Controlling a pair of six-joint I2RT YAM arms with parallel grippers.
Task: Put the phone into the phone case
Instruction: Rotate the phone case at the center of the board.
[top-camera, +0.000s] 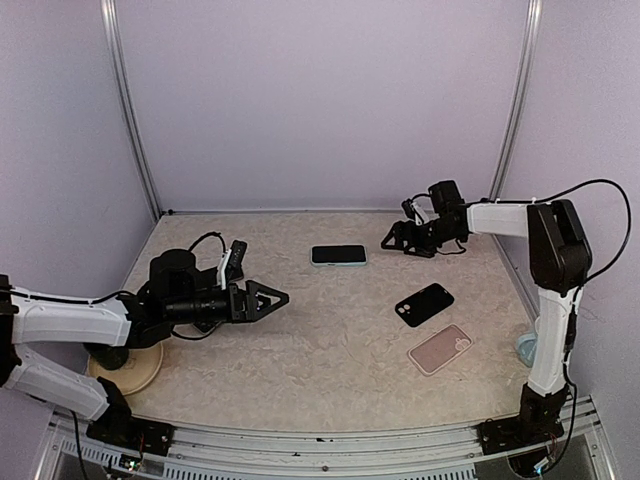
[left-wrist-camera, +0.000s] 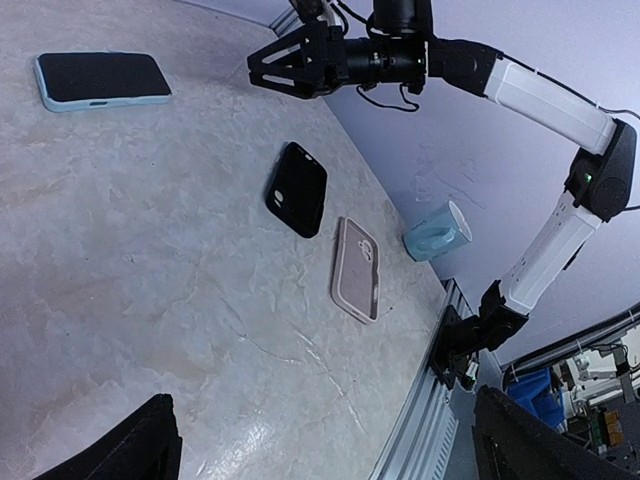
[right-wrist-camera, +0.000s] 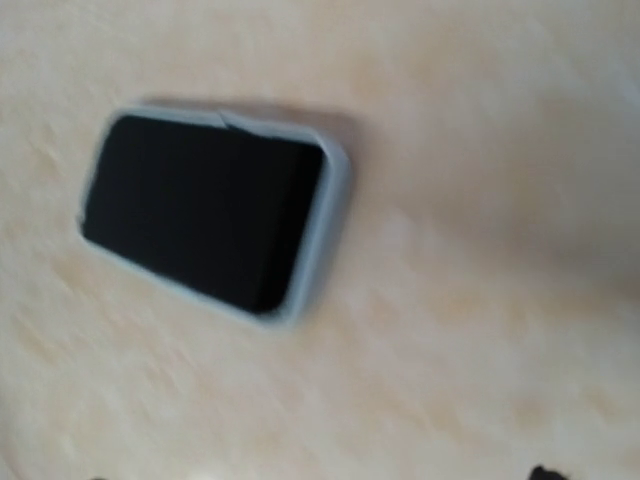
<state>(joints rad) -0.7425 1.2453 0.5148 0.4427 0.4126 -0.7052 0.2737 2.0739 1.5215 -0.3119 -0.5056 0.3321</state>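
A phone (top-camera: 338, 255) with a dark screen and a light blue rim lies flat at the back middle of the table. It also shows in the left wrist view (left-wrist-camera: 102, 78) and, blurred, in the right wrist view (right-wrist-camera: 205, 220). A black phone case (top-camera: 424, 304) and a pink phone case (top-camera: 440, 349) lie empty to the right of the middle; both show in the left wrist view, black (left-wrist-camera: 298, 188) and pink (left-wrist-camera: 357, 268). My left gripper (top-camera: 272, 298) is open and empty, left of the phone. My right gripper (top-camera: 392, 239) is open and empty, just right of the phone.
A light blue cup-like object (top-camera: 527, 348) lies at the right table edge by the right arm's post, also in the left wrist view (left-wrist-camera: 437, 230). A round wooden disc (top-camera: 135, 372) lies under the left arm. A metal rail (top-camera: 330, 440) runs along the near edge.
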